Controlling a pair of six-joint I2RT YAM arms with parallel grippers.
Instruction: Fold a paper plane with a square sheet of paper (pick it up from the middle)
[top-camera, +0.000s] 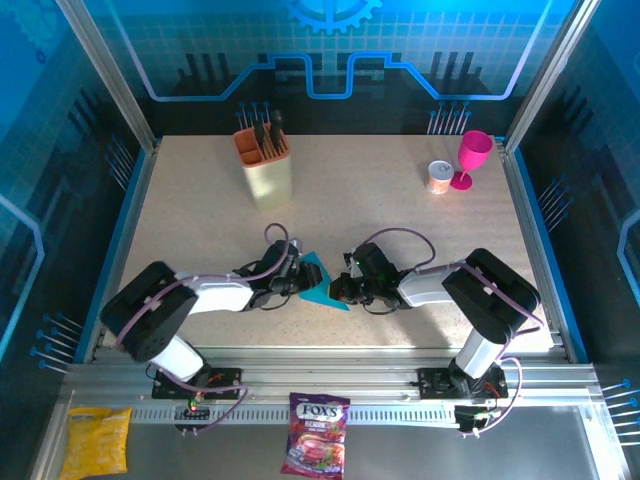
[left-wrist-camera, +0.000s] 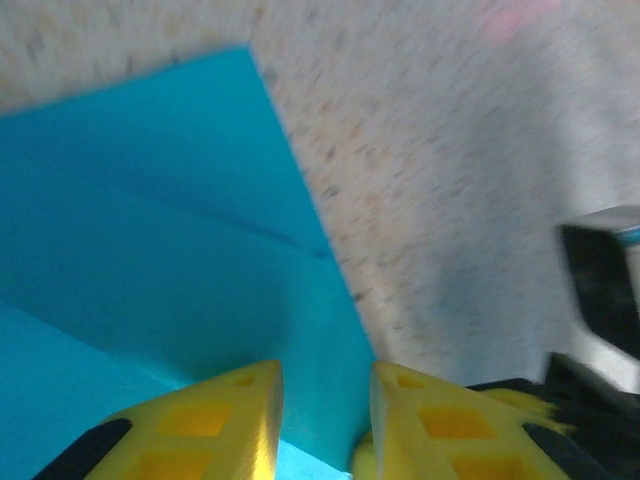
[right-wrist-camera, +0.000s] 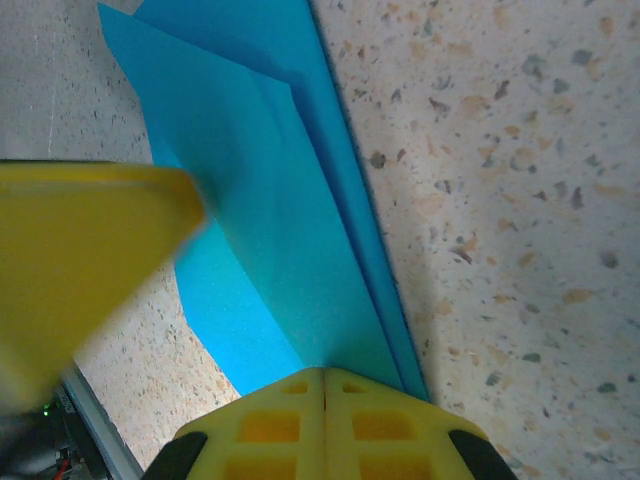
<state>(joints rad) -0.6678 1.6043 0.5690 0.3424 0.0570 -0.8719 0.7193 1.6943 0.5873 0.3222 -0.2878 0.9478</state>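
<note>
Top external view of a speckled bench (top-camera: 400, 210) with two robot arms reaching in from the near edge, their hands almost meeting at the middle. Between them lies the blue paper (top-camera: 320, 283), partly folded into a narrow wedge, flat on the bench close to the near edge. Its long axis runs away from the arms, leaning a little left, with a point at the far end.

The left hand (top-camera: 294, 281) sits just beside the paper's left side. From the left wrist, its yellow fingers (left-wrist-camera: 215, 420) stand narrowly apart, and the paper's creased right edge runs down into the gap between them. They do not appear to be closed on it.

The right hand (top-camera: 340, 290) sits at the paper's right side. From the right wrist, its fingers (right-wrist-camera: 280, 420) are pressed tightly together, and the long folded edge leads straight to their tips. Overlapping layers show there; whether the tips trap a layer cannot be told.

Both hands are about equally near, so the next crease likely turns on that long edge running between them.

A beige holder of utensils (top-camera: 266, 172), a small can (top-camera: 439, 177) and a pink goblet (top-camera: 472, 158) stand well apart at the far side. Nothing stands in the way.
</note>
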